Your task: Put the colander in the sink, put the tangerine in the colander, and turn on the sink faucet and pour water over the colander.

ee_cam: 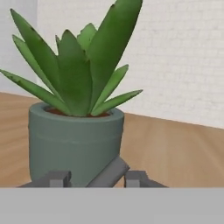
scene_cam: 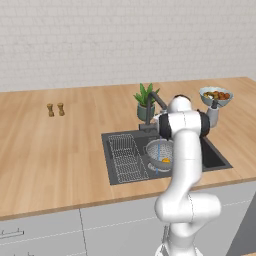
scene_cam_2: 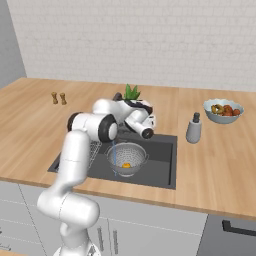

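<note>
Arm bent over the sink (scene_cam_2: pixel 165 170), hand at the faucet.
The forearm lies level, reaching toward the back wall; the gripper (ee_cam: pixel 97 178) straddles the sink faucet's (scene_cam: pixel 157 100) slanted lever with its jaws partly open, contact unclear. The colander (scene_cam_2: pixel 127 157) sits upright in the basin, the tangerine (scene_cam_2: pixel 126 165) inside, a thin stream of water (scene_cam_2: pixel 114 155) falling at its rim. A potted plant (ee_cam: pixel 76 131) stands just behind.

Tangerine (scene_cam_2: pixel 126 164) in colander (scene_cam_2: pixel 127 157) in sink (scene_cam_2: pixel 160 167); plant (scene_cam: pixel 145 101) behind — faucet (scene_cam: pixel 156 98) beside it

A kitchen: wooden counter (scene_cam: pixel 60 145) with recessed sink (scene_cam: pixel 215 161), faucet (scene_cam: pixel 156 98), probably cabinets (scene_cam: pixel 45 232) below.
</note>
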